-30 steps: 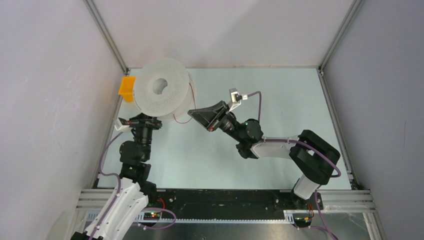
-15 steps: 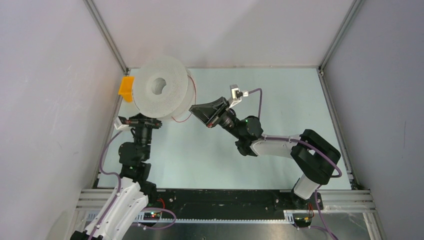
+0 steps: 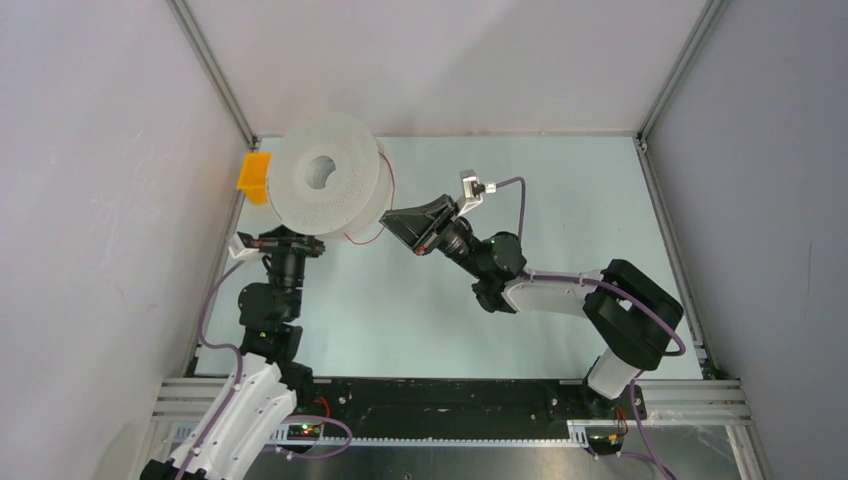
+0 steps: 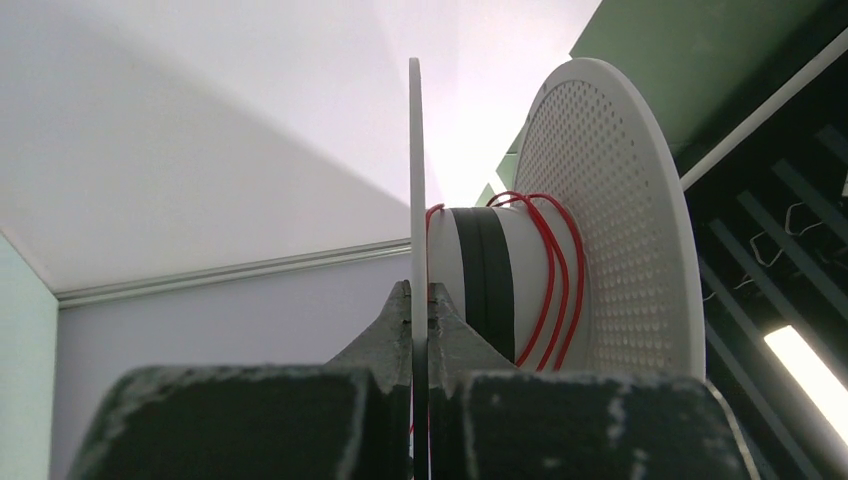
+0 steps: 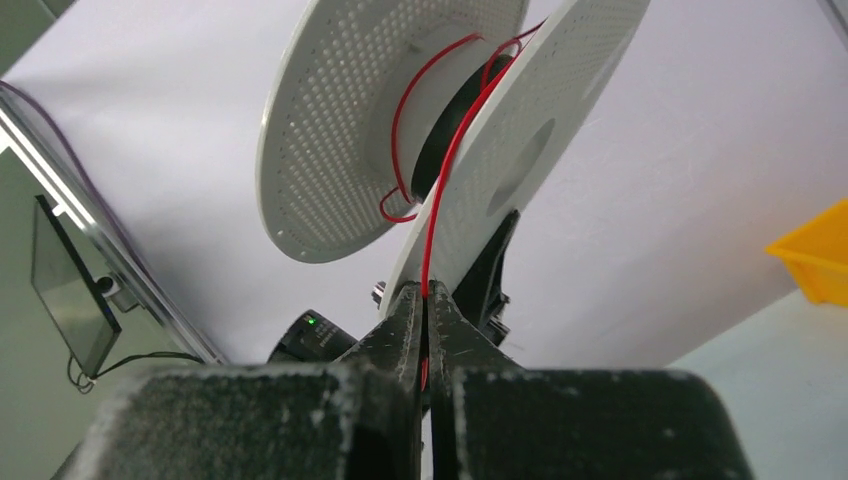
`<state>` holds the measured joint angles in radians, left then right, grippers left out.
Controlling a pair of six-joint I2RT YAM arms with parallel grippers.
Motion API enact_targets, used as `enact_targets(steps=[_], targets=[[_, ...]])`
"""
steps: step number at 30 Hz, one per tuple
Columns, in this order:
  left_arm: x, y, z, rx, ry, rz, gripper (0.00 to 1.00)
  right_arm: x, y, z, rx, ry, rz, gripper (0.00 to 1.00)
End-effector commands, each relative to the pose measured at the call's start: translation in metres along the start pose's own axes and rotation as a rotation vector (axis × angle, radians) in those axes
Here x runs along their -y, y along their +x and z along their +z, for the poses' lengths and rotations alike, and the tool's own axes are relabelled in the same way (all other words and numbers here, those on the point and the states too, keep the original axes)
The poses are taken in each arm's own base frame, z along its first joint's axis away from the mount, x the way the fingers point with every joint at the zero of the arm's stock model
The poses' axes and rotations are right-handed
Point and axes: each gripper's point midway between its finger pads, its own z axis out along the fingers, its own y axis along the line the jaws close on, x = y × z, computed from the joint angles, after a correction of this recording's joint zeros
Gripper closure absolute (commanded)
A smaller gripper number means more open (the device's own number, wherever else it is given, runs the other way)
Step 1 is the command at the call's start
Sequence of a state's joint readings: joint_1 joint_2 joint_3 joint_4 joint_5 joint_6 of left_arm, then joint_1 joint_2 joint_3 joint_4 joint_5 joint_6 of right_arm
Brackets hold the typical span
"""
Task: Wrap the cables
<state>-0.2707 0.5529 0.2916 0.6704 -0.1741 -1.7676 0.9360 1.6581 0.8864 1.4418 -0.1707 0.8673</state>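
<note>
A white perforated spool (image 3: 322, 185) is held up at the back left. My left gripper (image 3: 287, 240) is shut on the edge of its near flange (image 4: 417, 190). A thin red cable (image 4: 548, 270) is wound in a few turns round the hub beside a black band. My right gripper (image 3: 397, 224) sits just right of the spool, shut on the red cable (image 5: 440, 190), which runs taut from the jaws up between the two flanges (image 5: 330, 130). A loop of cable (image 3: 366, 238) hangs under the spool in the top view.
An orange open bin sits at the spool's left side against the left wall; its corner shows in the right wrist view (image 5: 815, 250). White enclosure walls stand close behind and left of the spool. The pale green table (image 3: 560, 200) spreads to the right.
My right gripper moved slightly up a second ago, then stayed nearly still. The left arm and spool have not visibly moved.
</note>
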Motion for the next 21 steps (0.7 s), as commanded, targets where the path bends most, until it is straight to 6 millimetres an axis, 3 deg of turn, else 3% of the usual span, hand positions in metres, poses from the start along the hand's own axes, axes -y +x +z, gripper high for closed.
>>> enact_targets(steps=[1,9,16,21], targets=[[0.011,0.001,0.002,0.011,0.023,0.080,1.00,-0.026,-0.022,-0.003,0.052,-0.045,-0.029,1.00],[-0.013,-0.003,0.006,0.021,-0.044,0.115,1.00,-0.006,-0.026,-0.018,0.016,0.013,-0.085,1.00],[-0.015,0.003,0.012,-0.007,-0.061,0.125,1.00,-0.009,-0.041,-0.018,0.022,-0.012,-0.110,1.00],[-0.013,0.013,0.018,-0.047,-0.071,0.118,1.00,0.002,-0.040,-0.011,0.039,0.019,-0.069,1.00]])
